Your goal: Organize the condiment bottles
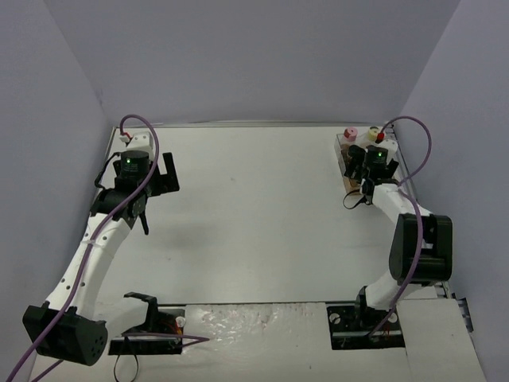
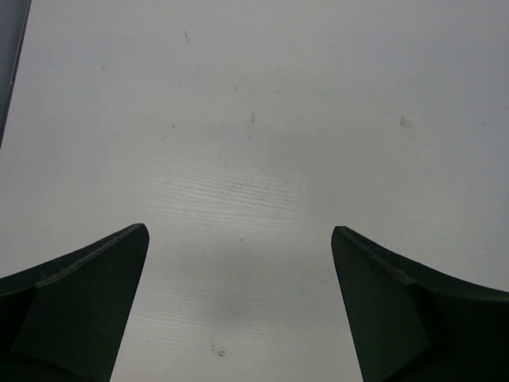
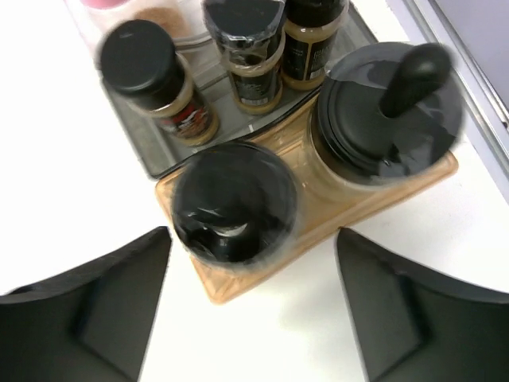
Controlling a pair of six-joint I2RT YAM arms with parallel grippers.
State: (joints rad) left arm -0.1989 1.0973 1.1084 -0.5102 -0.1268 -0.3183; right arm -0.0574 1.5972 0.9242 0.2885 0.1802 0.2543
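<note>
The condiment bottles stand together at the back right of the table. In the right wrist view, a black-capped shaker with a red label [image 3: 151,76] and two dark-capped jars [image 3: 248,56] [image 3: 312,36] sit in a clear tray [image 3: 151,155]. In front, two wider black-lidded jars [image 3: 235,203] [image 3: 386,107] rest on a wooden base [image 3: 231,290]. A pink cap [image 1: 347,133] and a pale yellow cap [image 1: 373,131] show from above. My right gripper [image 3: 253,236] [image 1: 362,171] is open just short of the nearer wide jar, holding nothing. My left gripper [image 2: 238,231] [image 1: 159,195] is open over bare table at the left.
The side wall [image 1: 453,119] runs close along the right of the tray, and the back wall [image 1: 254,79] is just behind it. A purple cable [image 1: 413,135] loops over the right arm.
</note>
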